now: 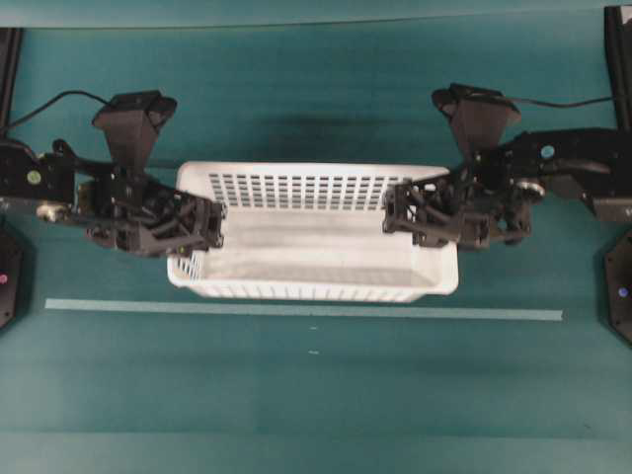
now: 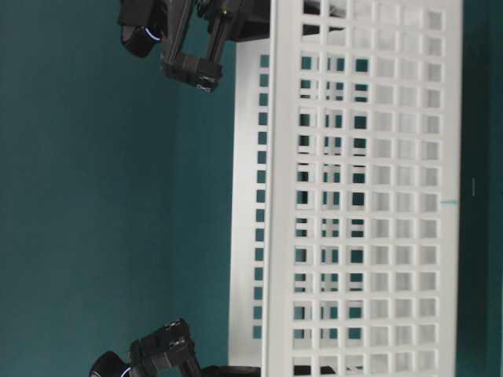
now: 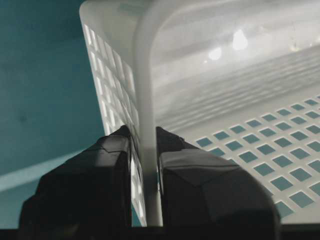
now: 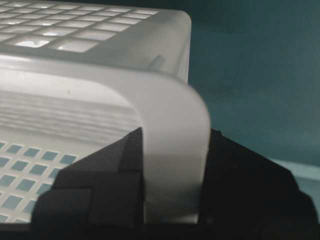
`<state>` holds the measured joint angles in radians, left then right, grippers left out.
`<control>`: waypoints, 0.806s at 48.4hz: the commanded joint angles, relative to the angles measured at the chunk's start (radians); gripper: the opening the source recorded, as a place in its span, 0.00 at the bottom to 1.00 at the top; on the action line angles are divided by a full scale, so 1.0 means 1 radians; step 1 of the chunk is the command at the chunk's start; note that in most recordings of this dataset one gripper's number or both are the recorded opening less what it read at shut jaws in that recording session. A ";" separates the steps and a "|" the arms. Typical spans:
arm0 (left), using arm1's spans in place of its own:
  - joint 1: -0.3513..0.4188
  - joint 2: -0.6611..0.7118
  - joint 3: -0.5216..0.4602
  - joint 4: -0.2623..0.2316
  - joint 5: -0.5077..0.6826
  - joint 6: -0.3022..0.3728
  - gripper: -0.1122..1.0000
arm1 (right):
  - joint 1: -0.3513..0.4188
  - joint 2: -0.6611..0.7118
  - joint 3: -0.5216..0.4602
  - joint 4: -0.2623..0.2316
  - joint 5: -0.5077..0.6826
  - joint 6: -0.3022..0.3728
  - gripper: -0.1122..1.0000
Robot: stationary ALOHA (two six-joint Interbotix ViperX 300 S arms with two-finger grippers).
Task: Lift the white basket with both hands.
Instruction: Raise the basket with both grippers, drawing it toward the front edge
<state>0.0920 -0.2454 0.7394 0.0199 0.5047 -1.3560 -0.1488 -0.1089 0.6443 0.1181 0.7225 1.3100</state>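
The white basket (image 1: 316, 170) lies lengthwise across the middle of the teal table, and its inside is empty. My left gripper (image 1: 202, 227) is shut on the rim of its left short wall. In the left wrist view the fingers (image 3: 105, 165) pinch the rim (image 3: 145, 90) from both sides. My right gripper (image 1: 400, 212) is shut on the rim of the right short wall. In the right wrist view the rolled rim (image 4: 175, 110) fills the gap between the fingers (image 4: 115, 165). A dark shadow behind the basket suggests it hangs a little above the table. The slotted side wall (image 2: 279, 196) fills the right-centre part of the table-level view.
A pale tape line (image 1: 296, 310) runs across the table in front of the basket. Black arm bases stand at the left (image 1: 8, 276) and right (image 1: 620, 286) edges. Arm parts show at the top (image 2: 192, 67) and bottom (image 2: 161, 349) of the table-level view.
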 commanded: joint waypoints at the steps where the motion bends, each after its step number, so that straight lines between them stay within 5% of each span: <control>1: -0.028 -0.023 -0.012 0.006 -0.015 0.000 0.15 | 0.043 0.002 -0.003 -0.009 -0.002 -0.008 0.24; 39: -0.152 0.043 -0.052 0.011 -0.029 -0.058 0.15 | 0.193 0.017 -0.011 -0.060 -0.003 0.153 0.24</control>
<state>-0.0568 -0.1963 0.7271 0.0215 0.5016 -1.4189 0.0184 -0.0966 0.6443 0.0660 0.7271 1.4757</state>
